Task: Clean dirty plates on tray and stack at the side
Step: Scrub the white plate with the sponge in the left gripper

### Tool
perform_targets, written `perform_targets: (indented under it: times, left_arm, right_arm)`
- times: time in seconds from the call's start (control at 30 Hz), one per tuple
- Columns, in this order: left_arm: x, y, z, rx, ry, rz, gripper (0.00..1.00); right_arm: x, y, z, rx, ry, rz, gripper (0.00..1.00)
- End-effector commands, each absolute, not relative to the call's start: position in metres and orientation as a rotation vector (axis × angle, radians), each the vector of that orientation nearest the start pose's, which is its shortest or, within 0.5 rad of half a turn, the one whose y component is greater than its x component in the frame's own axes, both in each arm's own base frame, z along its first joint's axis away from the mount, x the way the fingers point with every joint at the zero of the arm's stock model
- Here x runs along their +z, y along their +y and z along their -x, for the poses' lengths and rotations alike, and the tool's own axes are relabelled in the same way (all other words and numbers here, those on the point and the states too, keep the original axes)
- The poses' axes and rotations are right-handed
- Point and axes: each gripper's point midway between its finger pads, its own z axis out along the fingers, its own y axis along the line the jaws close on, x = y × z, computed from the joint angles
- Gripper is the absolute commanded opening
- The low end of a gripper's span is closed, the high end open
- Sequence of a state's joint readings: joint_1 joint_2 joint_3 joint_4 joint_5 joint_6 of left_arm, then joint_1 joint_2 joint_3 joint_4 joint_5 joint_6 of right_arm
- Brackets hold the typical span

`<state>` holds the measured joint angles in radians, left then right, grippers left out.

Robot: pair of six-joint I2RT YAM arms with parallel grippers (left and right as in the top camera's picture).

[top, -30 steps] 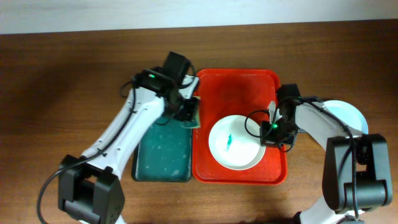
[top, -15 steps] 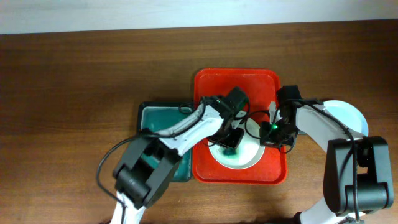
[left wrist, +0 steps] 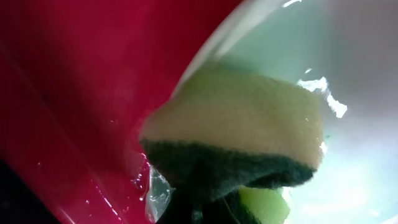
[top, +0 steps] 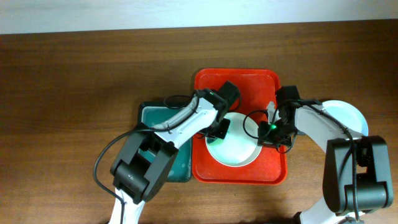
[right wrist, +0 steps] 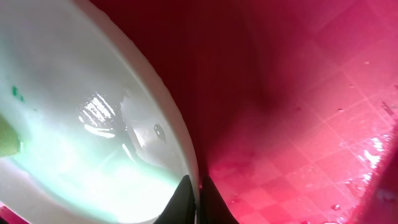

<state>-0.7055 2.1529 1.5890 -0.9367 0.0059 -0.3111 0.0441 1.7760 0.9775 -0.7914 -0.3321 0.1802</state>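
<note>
I've got one round shallow white plate [top: 236,150] lying flat in the near half of the large flat bright red plastic tray [top: 239,84], and it's the only one I can see on there. Off to the right, on the brown wooden desk [top: 74,93] just beside the tray, sits a pale mint-tinged plate [top: 348,115], half hidden behind my right arm. Whether that's one plate or a stack, I can't tell from above. So by my reckoning the job is well along: this looks like the last dirty one, mid-wipe. What's left is finishing the scrub and carrying it over to the side pile.

The plate on the tray is wet and glossy, light glaring off its bowl in the right wrist view. There are a couple of small teal specks [right wrist: 13,92] at the left of that view, so it's not clean yet, I'd say.

My left pincer [top: 219,129] is clamped on a yellow sponge with a dark green scouring face [left wrist: 249,118]. The sponge is pressed down right at the plate's left rim, where it meets the tray floor. My right pincer [top: 272,129] is pinched closed on the plate's right rim, one finger either side, and I take it to be bracing the plate. Droplets shine on the tray floor around it. Out past the tray's left side, the dark teal rectangular basin [top: 184,160] sits just beside it, largely covered by my left arm.
</note>
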Motion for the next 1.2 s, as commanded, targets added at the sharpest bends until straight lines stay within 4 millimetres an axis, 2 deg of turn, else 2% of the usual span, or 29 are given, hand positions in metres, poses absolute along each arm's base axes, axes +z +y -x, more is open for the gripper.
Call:
perform_targets:
  times: [0.0,0.07,0.13,0.3,0.33,0.4,0.53,0.6,0.63,0.73,0.83,0.9,1.07,1.17]
  left_arm:
    - [-0.015,-0.286,-0.316,-0.339,3.124,-0.508,0.0]
    - [-0.001,-0.328,-0.304,-0.714,3.098,-0.555,0.0]
    - [0.013,-0.363,-0.296,-0.962,3.012,-0.637,0.0]
    - [0.016,-0.386,-0.286,-0.991,2.943,-0.733,0.0]
    - [0.014,-0.385,-0.287,-0.96,2.943,-0.732,0.0]
    - [0.005,-0.371,-0.296,-0.813,2.965,-0.695,0.0]
    - [-0.011,-0.317,-0.339,-0.419,2.964,-0.546,0.0]
    - [-0.015,-0.283,-0.362,-0.22,2.945,-0.461,0.0]
    - [-0.016,-0.266,-0.37,-0.13,2.94,-0.427,0.0]
    - [-0.017,-0.244,-0.376,-0.005,2.94,-0.39,0.0]
    - [-0.019,-0.241,-0.359,-0.004,3.009,-0.43,0.0]
    - [-0.02,-0.245,-0.34,-0.035,3.073,-0.469,0.0]
    - [-0.014,-0.277,-0.291,-0.352,3.209,-0.642,0.0]
    - [-0.008,-0.294,-0.271,-0.518,3.242,-0.695,0.0]
  right_arm:
    - [-0.018,0.053,-0.263,0.37,3.23,-0.241,0.04]
    - [-0.018,0.053,-0.263,0.369,3.23,-0.241,0.04]
    - [-0.018,0.053,-0.263,0.369,3.23,-0.241,0.05]
    - [-0.018,0.053,-0.263,0.37,3.232,-0.241,0.04]
    - [-0.018,0.053,-0.262,0.37,3.232,-0.241,0.04]
    - [-0.018,0.053,-0.262,0.37,3.235,-0.242,0.04]
    - [-0.018,0.053,-0.26,0.369,3.241,-0.244,0.04]
    - [-0.018,0.053,-0.26,0.369,3.241,-0.244,0.04]
    - [-0.018,0.053,-0.26,0.369,3.242,-0.243,0.04]
    - [-0.018,0.053,-0.26,0.369,3.241,-0.243,0.04]
    - [-0.018,0.053,-0.261,0.369,3.239,-0.243,0.04]
    - [-0.018,0.053,-0.261,0.369,3.238,-0.243,0.04]
    - [-0.018,0.053,-0.261,0.369,3.238,-0.243,0.04]
    - [-0.018,0.053,-0.261,0.369,3.238,-0.244,0.04]
